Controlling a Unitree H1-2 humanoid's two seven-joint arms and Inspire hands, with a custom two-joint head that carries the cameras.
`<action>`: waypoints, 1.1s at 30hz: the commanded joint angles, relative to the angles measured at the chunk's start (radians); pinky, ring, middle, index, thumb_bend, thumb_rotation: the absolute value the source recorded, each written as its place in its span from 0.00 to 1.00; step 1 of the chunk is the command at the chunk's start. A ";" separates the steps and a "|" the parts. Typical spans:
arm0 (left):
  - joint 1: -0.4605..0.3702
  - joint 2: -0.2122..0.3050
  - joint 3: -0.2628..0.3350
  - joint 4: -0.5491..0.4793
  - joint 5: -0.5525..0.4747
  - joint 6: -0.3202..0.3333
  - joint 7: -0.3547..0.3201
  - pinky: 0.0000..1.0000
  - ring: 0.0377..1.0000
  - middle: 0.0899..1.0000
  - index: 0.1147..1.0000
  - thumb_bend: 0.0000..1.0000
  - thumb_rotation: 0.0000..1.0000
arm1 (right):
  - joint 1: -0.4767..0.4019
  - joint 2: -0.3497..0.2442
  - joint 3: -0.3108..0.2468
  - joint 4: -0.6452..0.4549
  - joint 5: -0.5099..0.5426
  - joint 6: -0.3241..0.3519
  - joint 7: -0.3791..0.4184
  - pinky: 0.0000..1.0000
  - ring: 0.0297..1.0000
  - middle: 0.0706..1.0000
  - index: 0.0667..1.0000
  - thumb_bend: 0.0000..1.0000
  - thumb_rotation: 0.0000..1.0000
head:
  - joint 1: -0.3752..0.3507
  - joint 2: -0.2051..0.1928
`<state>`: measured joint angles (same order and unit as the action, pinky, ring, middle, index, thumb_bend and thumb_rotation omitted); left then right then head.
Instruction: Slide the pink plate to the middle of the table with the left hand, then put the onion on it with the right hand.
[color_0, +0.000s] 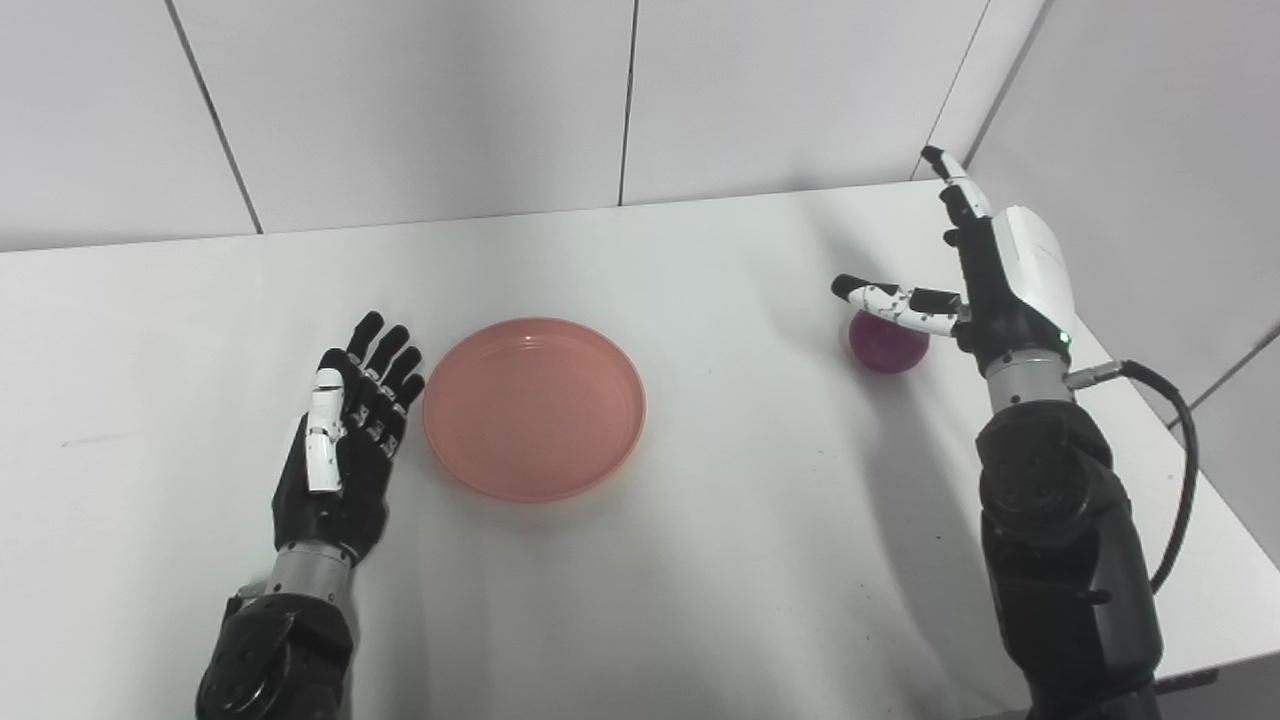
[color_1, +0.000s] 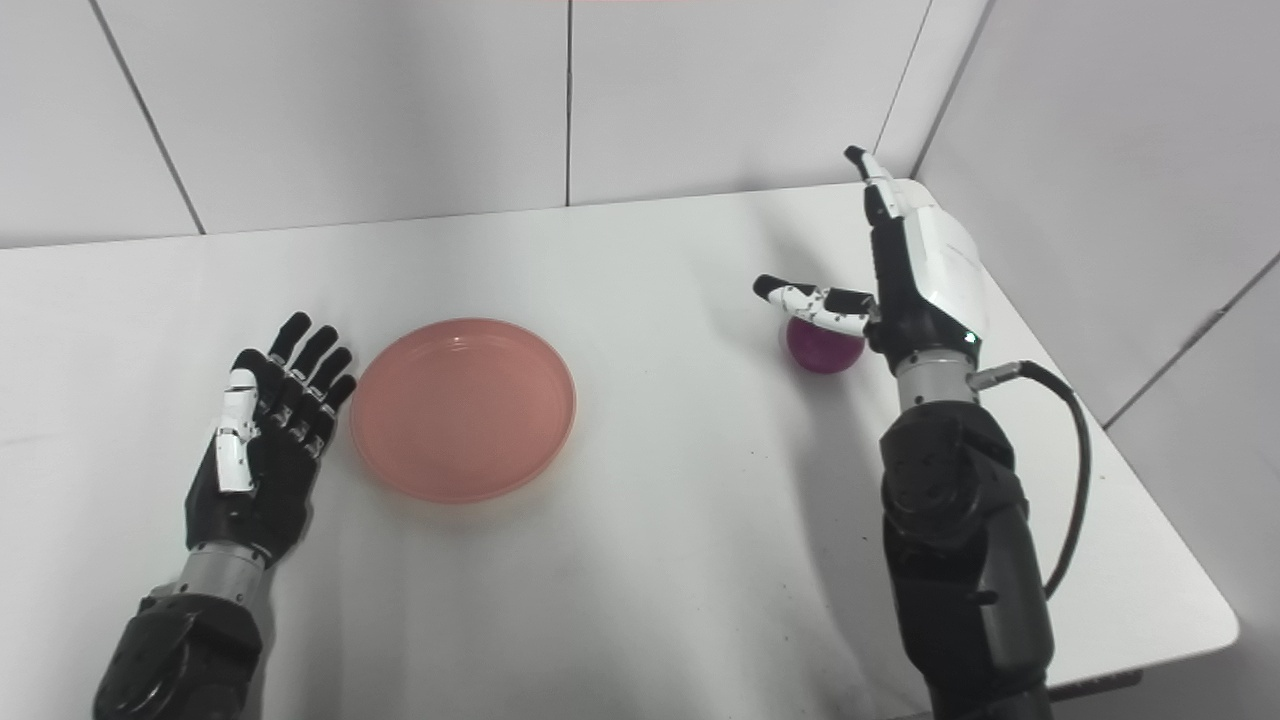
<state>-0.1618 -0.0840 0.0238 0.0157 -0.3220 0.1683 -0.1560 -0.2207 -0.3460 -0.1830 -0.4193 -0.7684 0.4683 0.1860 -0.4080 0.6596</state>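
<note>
The pink plate (color_0: 535, 407) lies flat on the white table (color_0: 700, 560), a little left of the middle, and holds nothing. My left hand (color_0: 345, 435) is open, palm up, just left of the plate's rim, close to it but apart. The purple onion (color_0: 887, 343) sits on the table at the right. My right hand (color_0: 985, 270) is open and upright right next to the onion, its thumb stretched out over the top of the onion, its fingers pointing up. It holds nothing.
White wall panels (color_0: 620, 100) stand behind the table, and one (color_0: 1150, 150) along its right side. The table's right edge (color_0: 1230, 520) runs close behind my right forearm. A black cable (color_0: 1180, 440) loops from the right wrist.
</note>
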 joint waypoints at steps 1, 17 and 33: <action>0.011 0.008 0.007 0.022 0.006 0.017 0.011 0.96 0.94 0.93 0.91 0.43 1.00 | -0.018 -0.007 -0.018 0.002 -0.008 0.001 -0.006 0.77 0.90 0.95 0.96 1.00 0.26 | -0.006 -0.003; 0.013 0.017 0.015 0.022 -0.002 0.026 0.010 0.97 0.94 0.94 0.92 0.42 1.00 | -0.004 -0.024 -0.027 0.100 0.033 0.001 -0.024 0.80 0.90 0.94 0.95 1.00 0.25 | -0.021 -0.016; 0.013 0.017 0.017 0.031 -0.003 0.012 0.007 0.98 0.94 0.94 0.93 0.43 1.00 | -0.003 -0.037 -0.031 0.197 0.063 -0.008 -0.039 0.82 0.92 0.95 0.96 1.00 0.28 | -0.025 -0.018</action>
<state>-0.1626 -0.0757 0.0348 0.0219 -0.3314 0.1581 -0.1640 -0.2004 -0.3527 -0.2087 -0.2134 -0.7149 0.4684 0.1793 -0.4326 0.6412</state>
